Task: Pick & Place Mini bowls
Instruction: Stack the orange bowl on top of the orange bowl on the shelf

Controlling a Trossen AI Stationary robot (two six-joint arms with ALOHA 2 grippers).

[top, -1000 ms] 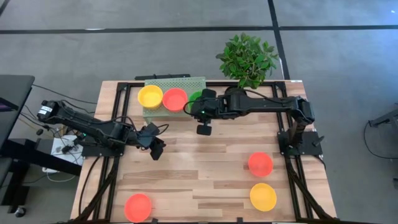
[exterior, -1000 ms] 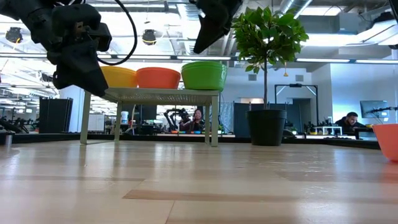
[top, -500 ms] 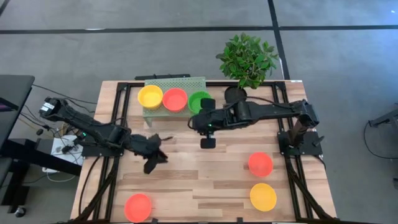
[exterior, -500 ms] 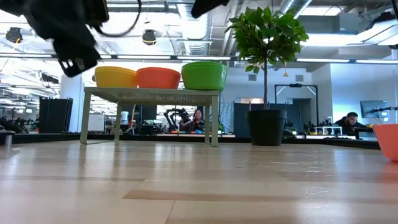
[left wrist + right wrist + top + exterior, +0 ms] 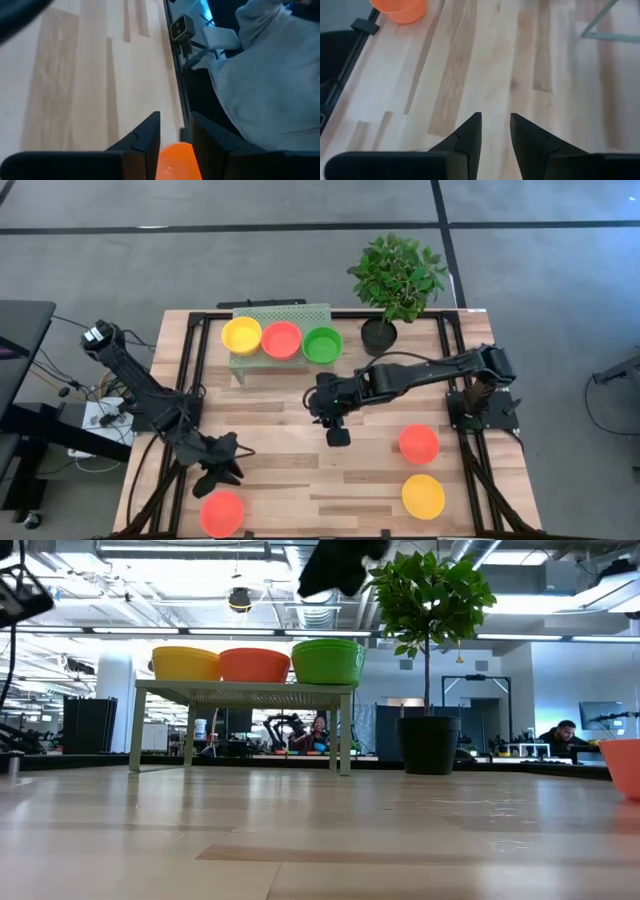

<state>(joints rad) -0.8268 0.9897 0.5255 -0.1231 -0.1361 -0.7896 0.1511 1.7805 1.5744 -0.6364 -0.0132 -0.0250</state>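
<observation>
Three mini bowls, yellow (image 5: pixel 241 335), red (image 5: pixel 281 340) and green (image 5: pixel 322 344), stand side by side on the pale green rack (image 5: pixel 280 313) at the far edge. Three more rest on the table: a red bowl (image 5: pixel 418 444), a yellow bowl (image 5: pixel 423 496) and a red bowl (image 5: pixel 221 513) at the near left. My left gripper (image 5: pixel 222 472) is open just beyond that near-left red bowl, which shows between its fingers in the left wrist view (image 5: pixel 175 160). My right gripper (image 5: pixel 338 436) is open and empty over the table's middle.
A potted plant (image 5: pixel 395 280) stands at the far right, next to the rack. A person in grey clothing (image 5: pixel 270 85) shows beyond the table's edge in the left wrist view. Bare wood lies between the rack and the near bowls.
My left gripper has swung from the table's left middle toward the near edge, to just beyond the near-left red bowl. My right gripper has drawn back from the green bowl on the rack toward the table's middle; the green bowl stays on the rack.
</observation>
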